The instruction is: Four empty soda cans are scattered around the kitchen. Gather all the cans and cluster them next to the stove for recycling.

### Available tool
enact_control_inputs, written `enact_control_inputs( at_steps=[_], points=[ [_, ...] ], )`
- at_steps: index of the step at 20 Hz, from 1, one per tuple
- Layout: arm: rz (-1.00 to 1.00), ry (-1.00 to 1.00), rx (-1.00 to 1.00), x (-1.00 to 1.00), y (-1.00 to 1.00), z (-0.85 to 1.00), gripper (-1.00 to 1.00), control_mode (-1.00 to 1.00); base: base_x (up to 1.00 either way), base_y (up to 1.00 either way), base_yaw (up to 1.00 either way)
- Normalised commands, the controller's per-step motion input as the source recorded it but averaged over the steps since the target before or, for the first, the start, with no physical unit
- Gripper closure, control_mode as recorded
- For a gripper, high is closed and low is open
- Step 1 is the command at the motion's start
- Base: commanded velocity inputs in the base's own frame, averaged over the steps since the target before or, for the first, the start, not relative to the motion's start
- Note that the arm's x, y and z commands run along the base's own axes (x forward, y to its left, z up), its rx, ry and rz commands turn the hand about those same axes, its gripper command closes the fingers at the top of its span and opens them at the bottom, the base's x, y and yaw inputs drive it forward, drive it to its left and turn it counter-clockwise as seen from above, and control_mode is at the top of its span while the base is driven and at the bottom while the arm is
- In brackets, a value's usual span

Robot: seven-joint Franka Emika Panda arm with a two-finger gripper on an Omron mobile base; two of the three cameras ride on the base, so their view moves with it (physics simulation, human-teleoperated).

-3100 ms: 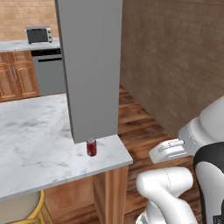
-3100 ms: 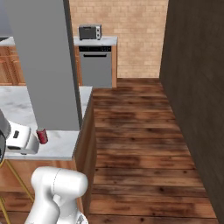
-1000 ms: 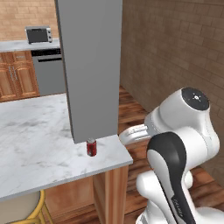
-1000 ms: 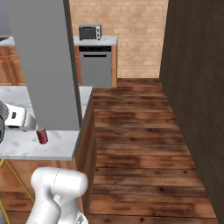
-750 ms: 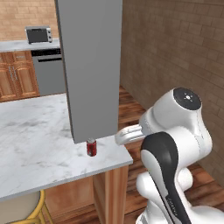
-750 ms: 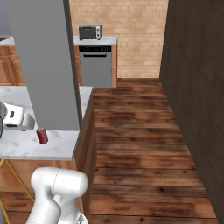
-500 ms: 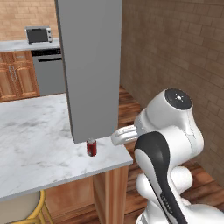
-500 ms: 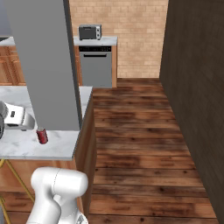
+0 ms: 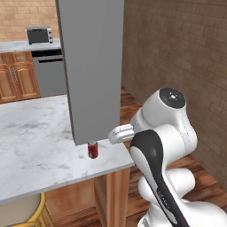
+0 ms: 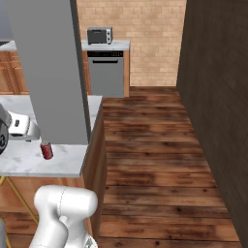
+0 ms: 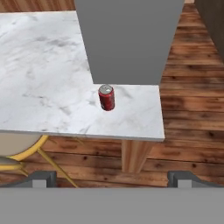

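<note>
One red soda can (image 9: 92, 149) (image 10: 46, 150) (image 11: 106, 97) stands upright on the white marble island counter (image 9: 35, 142), close to its corner and just in front of a wide grey pillar (image 9: 91, 66). My gripper (image 9: 114, 135) (image 10: 28, 131) (image 11: 113, 178) hovers above and beside the counter's corner, a short way from the can, looking down at it. It is open, its fingertips (image 11: 43, 177) are wide apart, and nothing is between them. The stove is out of view.
The grey pillar (image 11: 129, 39) rises directly behind the can. A yellow-legged stool (image 11: 17, 153) stands under the counter's near edge. A wood floor (image 10: 150, 160) runs past the island to a brick wall. A steel appliance (image 10: 106, 72) and a toaster oven (image 10: 100, 35) sit at the back.
My arm has swung left, and the hand has come from beside my body to the counter's corner near the can. The can has not moved.
</note>
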Motion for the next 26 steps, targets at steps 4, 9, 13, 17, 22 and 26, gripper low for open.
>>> enact_control_inputs(
  at_steps=[4,9,13,17,22,26],
  points=[
    [0.0,0.0,0.0,0.1,0.08,-0.01,-1.0,-1.0,0.0,0.0,0.0],
    [0.0,0.01,0.0,0.15,0.12,-0.09,-1.0,-1.0,0.0,0.0,0.0],
    [0.0,0.01,0.0,0.14,0.04,-0.07,-1.0,-1.0,0.0,0.0,0.0],
    [0.0,0.04,0.0,0.15,0.0,-0.13,-1.0,-1.0,0.0,0.0,0.0],
    [0.0,0.06,0.0,0.21,0.0,-0.18,-1.0,-1.0,0.0,0.0,0.0],
    [0.0,0.03,0.0,0.19,0.07,-0.18,-1.0,-1.0,0.0,0.0,0.0]
  ],
)
